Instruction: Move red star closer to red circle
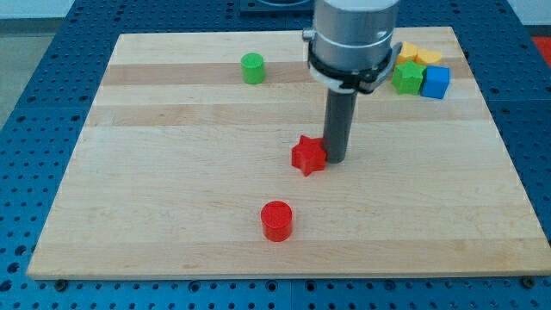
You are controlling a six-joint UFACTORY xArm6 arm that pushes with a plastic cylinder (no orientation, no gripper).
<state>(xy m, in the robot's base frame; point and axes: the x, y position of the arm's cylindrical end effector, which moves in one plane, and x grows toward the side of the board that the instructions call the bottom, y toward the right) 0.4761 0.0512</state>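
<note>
Camera view: wooden desk [172, 172] with the rod's tip [334, 160] touching the right side of the red star [308, 156] near the centre. The red circle [277, 220] lies apart from it, toward the view's bottom and slightly left. A green cylinder [252, 68] stands at upper left; a green block [408, 77], blue cube [436, 83] and yellow blocks [417, 55] cluster at upper right. No jaws exist on this arm.

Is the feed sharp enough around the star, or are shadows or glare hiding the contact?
Camera view: evenly lit and sharp; no glare on the pale wooden board. My tip stands at the right edge of the red star block, with only a soft shadow there. The red circle block is crisp; the arm's upper part is cropped at the view's top.
</note>
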